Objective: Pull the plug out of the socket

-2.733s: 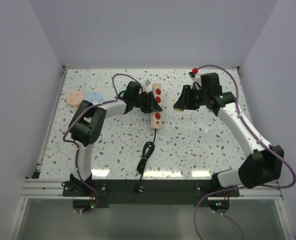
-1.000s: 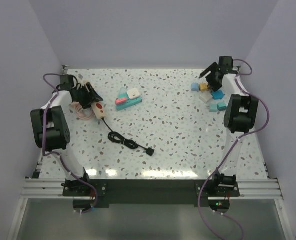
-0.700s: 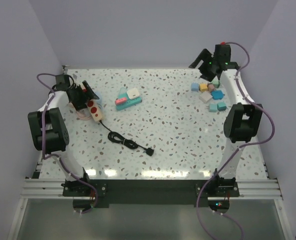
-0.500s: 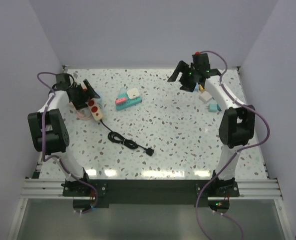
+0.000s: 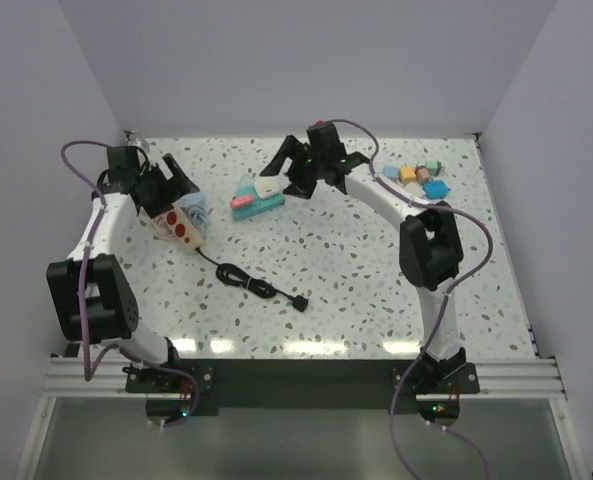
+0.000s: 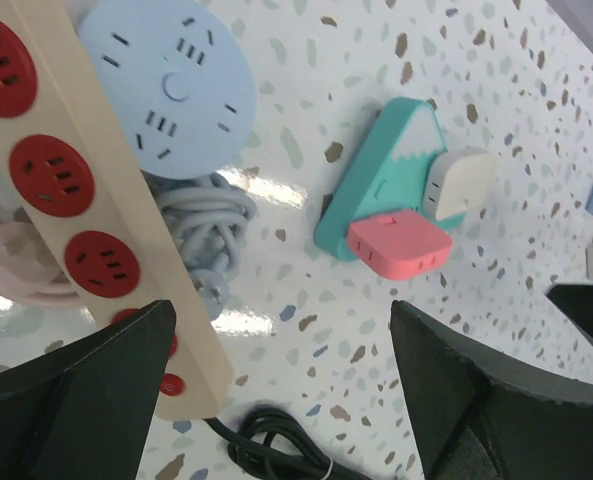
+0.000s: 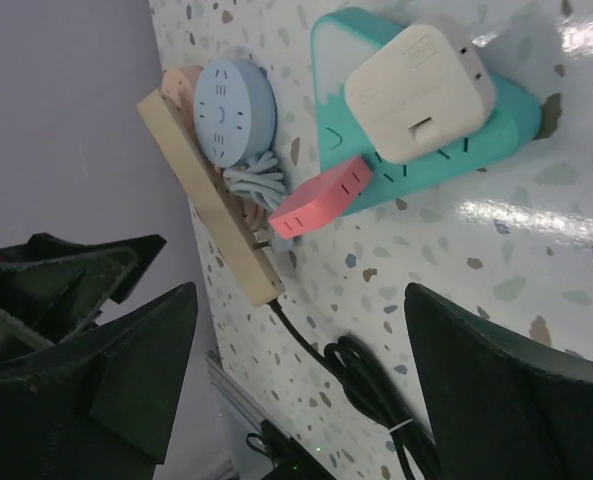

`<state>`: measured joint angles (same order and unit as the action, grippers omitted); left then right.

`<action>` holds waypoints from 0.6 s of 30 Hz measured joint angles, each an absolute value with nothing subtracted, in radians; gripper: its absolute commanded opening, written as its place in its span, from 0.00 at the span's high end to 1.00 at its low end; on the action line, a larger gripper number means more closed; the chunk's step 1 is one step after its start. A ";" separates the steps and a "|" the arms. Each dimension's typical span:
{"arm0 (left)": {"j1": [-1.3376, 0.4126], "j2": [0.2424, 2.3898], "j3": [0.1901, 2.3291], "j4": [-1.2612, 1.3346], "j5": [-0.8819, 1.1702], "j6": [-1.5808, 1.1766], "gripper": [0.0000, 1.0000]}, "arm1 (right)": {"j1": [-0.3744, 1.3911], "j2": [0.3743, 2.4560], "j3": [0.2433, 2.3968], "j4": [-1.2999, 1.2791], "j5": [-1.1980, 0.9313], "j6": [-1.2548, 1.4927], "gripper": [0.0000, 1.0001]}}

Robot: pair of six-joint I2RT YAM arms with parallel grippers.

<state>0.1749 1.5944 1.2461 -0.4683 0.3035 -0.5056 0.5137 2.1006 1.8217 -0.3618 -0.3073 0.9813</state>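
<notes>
While left claw [image 6: 281, 335] gapes, socket [image 6: 88, 216] rests

Both arms extended, jaws wide apart.
Far left sits the left gripper [image 5: 169, 190]; the right gripper [image 5: 288, 168] is stretched leftward past centre.

No lettering, label, brand, number or sign can be read in any of the three views. The red round faces of the socket [image 6: 51, 175] and the top of the pale blue disc [image 6: 171, 90] lying just beside it at the far left of the table carry only plug slots.
</notes>
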 measured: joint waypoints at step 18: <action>-0.133 1.836 1.474 -0.485 0.288 -0.281 0.07 | 0.521 1.948 1.497 -0.249 -0.277 1.156 0.10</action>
